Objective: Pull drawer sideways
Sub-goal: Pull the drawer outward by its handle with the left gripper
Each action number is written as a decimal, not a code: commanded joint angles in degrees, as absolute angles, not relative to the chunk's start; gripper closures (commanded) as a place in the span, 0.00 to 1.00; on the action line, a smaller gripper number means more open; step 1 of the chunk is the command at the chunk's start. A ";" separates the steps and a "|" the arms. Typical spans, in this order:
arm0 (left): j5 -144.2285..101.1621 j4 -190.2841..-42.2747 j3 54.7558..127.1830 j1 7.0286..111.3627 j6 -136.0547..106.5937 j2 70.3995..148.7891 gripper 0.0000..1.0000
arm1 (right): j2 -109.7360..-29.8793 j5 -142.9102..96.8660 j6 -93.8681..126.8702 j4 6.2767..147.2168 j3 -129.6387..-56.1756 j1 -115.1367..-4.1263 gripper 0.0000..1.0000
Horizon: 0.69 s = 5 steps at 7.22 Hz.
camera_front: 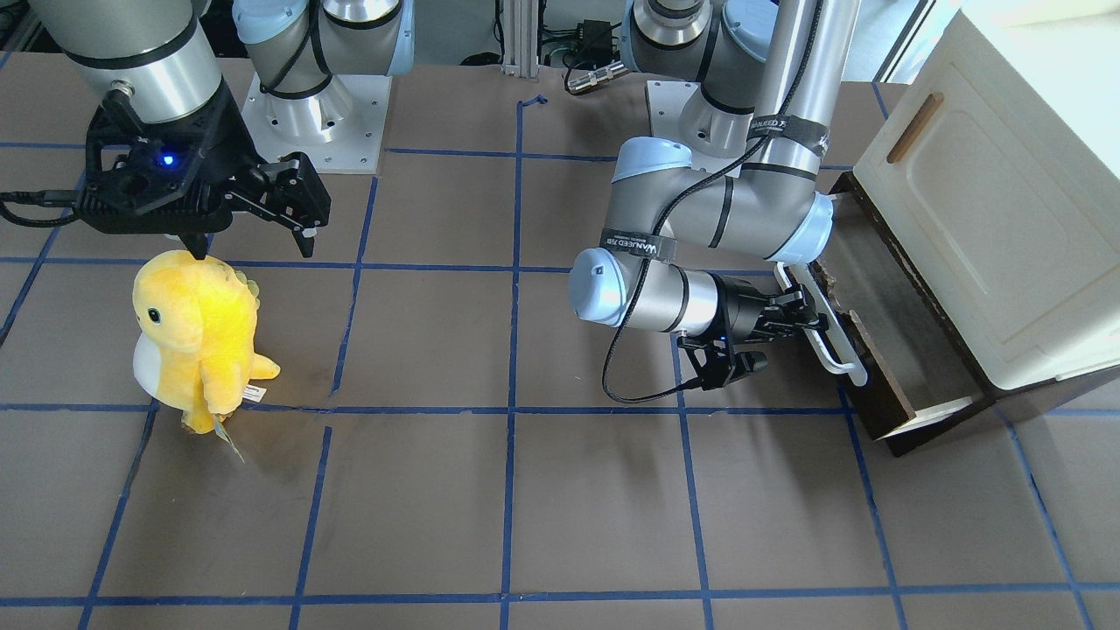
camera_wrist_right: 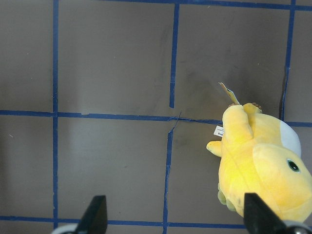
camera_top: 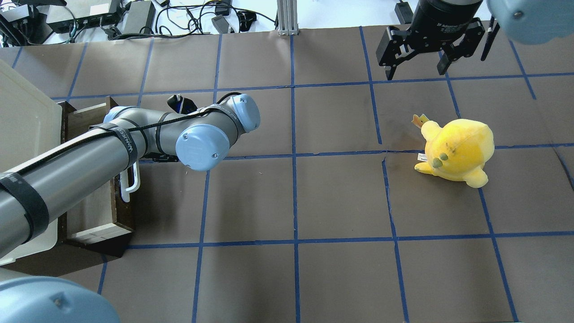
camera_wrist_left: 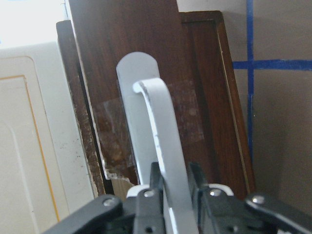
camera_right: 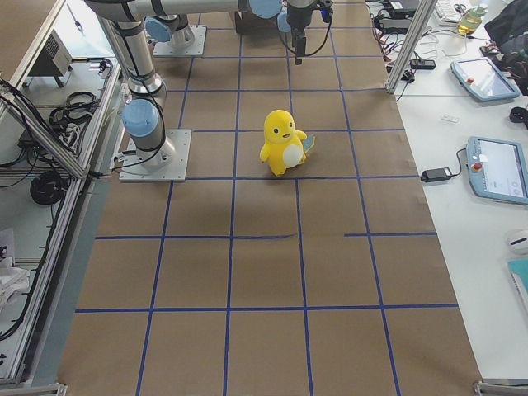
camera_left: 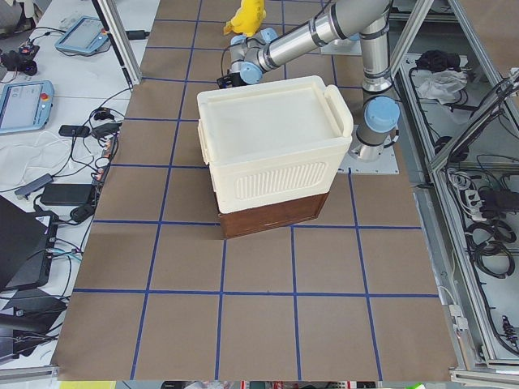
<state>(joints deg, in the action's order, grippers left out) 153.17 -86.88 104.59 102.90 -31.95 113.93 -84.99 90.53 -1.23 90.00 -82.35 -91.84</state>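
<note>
The dark brown drawer [camera_front: 879,385] stands partly pulled out from under the cream-white cabinet [camera_front: 989,219]. Its long white bar handle [camera_front: 831,341] runs along its front. My left gripper [camera_front: 809,319] is shut on this handle; the left wrist view shows both fingers [camera_wrist_left: 146,195] clamped on the bar [camera_wrist_left: 158,122]. In the overhead view the drawer [camera_top: 96,229] and handle [camera_top: 130,181] show under my left arm, which hides the gripper. My right gripper [camera_front: 252,248] is open and empty, hovering above the table beyond the plush toy [camera_front: 197,337].
The yellow plush toy [camera_top: 455,150] stands on the robot's right half of the brown, blue-taped table and shows in the right wrist view [camera_wrist_right: 263,165]. The cabinet [camera_left: 272,146] sits on the table's left end. The arm bases are bolted at the back.
</note>
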 commanded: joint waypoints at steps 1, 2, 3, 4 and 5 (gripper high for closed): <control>153.10 -86.92 104.33 103.36 -31.90 113.91 0.76 | -84.99 90.53 -1.23 90.00 -82.35 -91.85 0.00; 153.02 -86.92 104.24 103.62 -31.90 113.99 0.76 | -84.99 90.53 -1.23 90.00 -82.35 -91.85 0.00; 153.28 -86.92 104.33 103.71 -31.82 113.99 0.76 | -84.99 90.53 -1.23 90.00 -82.35 -91.85 0.00; 153.19 -87.01 104.33 103.80 -31.56 113.99 0.76 | -84.99 90.53 -1.23 90.00 -82.35 -91.85 0.00; 153.11 -86.92 104.24 103.89 -31.55 113.99 0.76 | -84.99 90.53 -1.32 90.00 -82.35 -91.85 0.00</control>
